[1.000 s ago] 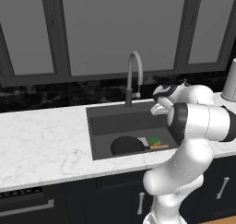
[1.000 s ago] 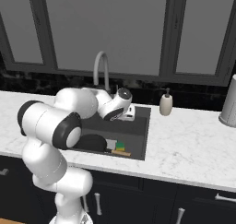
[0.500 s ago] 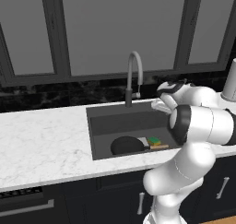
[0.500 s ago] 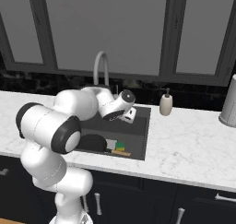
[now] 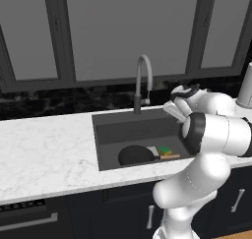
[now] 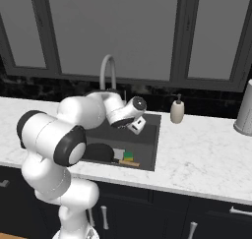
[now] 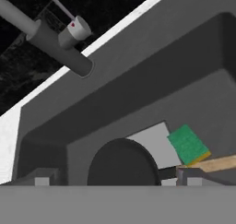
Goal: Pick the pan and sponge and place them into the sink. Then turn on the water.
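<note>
Right, both things look placed to me: the round black frying pan with the straight light-brown wooden handle (image 5: 136, 155) lies flat on the floor of the large dark grey rectangular sink (image 5: 110, 134), and the small green-topped sponge with its orange-yellow underside (image 5: 165, 150) sits on the same floor just beside the handle, touching or nearly so. My two-finger gripper (image 6: 138, 126) hangs above the basin with its jaws spread wide and nothing between them.

What I judge is left is the water, so the thing to handle now is the tall arched grey faucet (image 5: 141, 83). No stream falls from its spout. In the hand view I see a small pale lever knob with a red mark (image 7: 77, 28) on the side of the faucet's base, with a thin rod running up from it. It should be rigid, smooth metal and likely slick, so I would push against the lever's side with one finger instead of pinching it, keeping clear of the spout.
</note>
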You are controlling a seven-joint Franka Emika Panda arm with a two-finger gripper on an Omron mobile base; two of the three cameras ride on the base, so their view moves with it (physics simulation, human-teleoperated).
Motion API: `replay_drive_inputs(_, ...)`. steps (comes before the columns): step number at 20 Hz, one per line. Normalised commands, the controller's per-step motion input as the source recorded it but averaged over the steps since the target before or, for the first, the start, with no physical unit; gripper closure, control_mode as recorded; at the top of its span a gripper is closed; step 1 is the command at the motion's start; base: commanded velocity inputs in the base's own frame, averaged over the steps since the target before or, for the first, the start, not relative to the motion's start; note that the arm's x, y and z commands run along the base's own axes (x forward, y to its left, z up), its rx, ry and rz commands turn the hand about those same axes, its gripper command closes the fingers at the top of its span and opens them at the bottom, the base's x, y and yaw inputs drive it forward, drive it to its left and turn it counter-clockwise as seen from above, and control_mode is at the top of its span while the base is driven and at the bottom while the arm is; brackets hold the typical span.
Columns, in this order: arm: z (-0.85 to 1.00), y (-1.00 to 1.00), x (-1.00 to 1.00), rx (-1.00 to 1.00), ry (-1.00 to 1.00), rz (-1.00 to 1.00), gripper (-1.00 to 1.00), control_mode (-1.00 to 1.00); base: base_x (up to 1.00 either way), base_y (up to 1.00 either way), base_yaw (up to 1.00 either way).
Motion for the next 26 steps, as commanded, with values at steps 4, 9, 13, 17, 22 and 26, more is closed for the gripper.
replay_drive_inputs(4, 0.03, 0.01, 0.03, 0.06, 0.09, -0.05, -1.00, -1.00, 0.00, 0.00, 0.00)
replay_drive_inputs(9, 0.02, 0.00, 0.00, 0.10, 0.05, 0.00, -1.00, -1.00, 0.00, 0.00, 0.00)
replay_drive_inputs(13, 0.00, 0.00, 0.01, 0.06, -0.02, 0.00, -1.00, -1.00, 0.00, 0.00, 0.00)
replay_drive_inputs(17, 0.04, 0.00, 0.14, 0.08, -0.05, 0.00, -1.00, -1.00, 0.00, 0.00, 0.00)
replay_drive_inputs(22, 0.07, 0.02, 0.25, 0.14, -0.07, 0.00, -1.00, -1.00, 0.00, 0.00, 0.00)
replay_drive_inputs(26, 0.00, 0.06, 0.24, 0.14, -0.06, 0.00, -1.00, -1.00, 0.00, 0.00, 0.00)
